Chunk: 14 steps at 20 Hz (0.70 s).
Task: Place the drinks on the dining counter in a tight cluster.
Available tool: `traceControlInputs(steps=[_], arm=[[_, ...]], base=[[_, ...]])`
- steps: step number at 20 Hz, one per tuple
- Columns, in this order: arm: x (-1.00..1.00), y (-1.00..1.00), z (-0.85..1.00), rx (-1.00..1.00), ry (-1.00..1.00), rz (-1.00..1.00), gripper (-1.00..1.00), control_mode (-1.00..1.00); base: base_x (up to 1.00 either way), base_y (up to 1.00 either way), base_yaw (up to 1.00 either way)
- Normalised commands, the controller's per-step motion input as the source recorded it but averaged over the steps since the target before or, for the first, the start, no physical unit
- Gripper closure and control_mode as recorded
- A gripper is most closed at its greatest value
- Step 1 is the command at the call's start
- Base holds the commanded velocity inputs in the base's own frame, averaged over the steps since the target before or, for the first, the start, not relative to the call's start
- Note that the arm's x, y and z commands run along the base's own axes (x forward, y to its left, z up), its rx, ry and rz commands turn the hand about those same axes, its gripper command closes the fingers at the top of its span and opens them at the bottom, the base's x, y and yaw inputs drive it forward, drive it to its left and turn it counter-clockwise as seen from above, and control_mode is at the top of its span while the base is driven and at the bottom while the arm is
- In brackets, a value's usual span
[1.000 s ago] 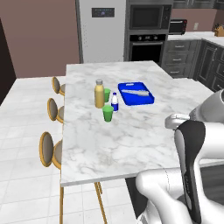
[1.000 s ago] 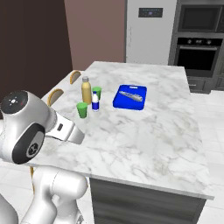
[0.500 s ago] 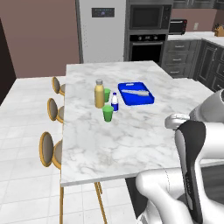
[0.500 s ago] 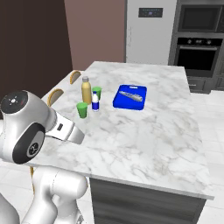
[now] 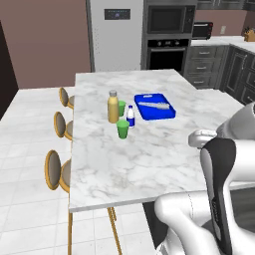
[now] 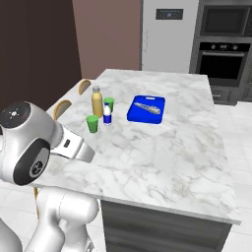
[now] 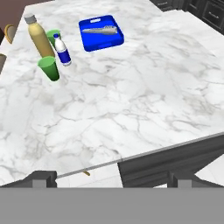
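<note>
Nothing shifted against the frames of a second ago: arm parked, scene unchanged, clustering seemingly done or not yet begun.

Gripper (image 7: 111, 179) spread wide and empty at the bottom of the hand view, well back from the dining counter (image 5: 149, 164), a glossy veined marble slab.

Upper left of the hand view: tall yellow juice bottle (image 7: 38, 37), rounded, grey-capped; small water bottle (image 7: 62, 50), blue-labelled, just beside it; two smooth green cups (image 7: 49, 68) close by.

Beer bottle not made out. Blue tray (image 7: 101, 32) nearby, holding something pale and blurred.
</note>
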Motion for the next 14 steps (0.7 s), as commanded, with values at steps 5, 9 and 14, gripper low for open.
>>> traceControlInputs(steps=[5,9,14], arm=[[-0.08,0.00,0.00,0.00,-0.01,0.00,-1.00,1.00],[0.00,0.00,0.00,0.00,0.00,0.00,-1.00,1.00],[0.00,0.00,0.00,0.00,0.00,0.00,-1.00,1.00]], base=[[-0.11,0.00,0.00],[-0.33,0.00,0.00],[-0.29,0.00,0.00]])
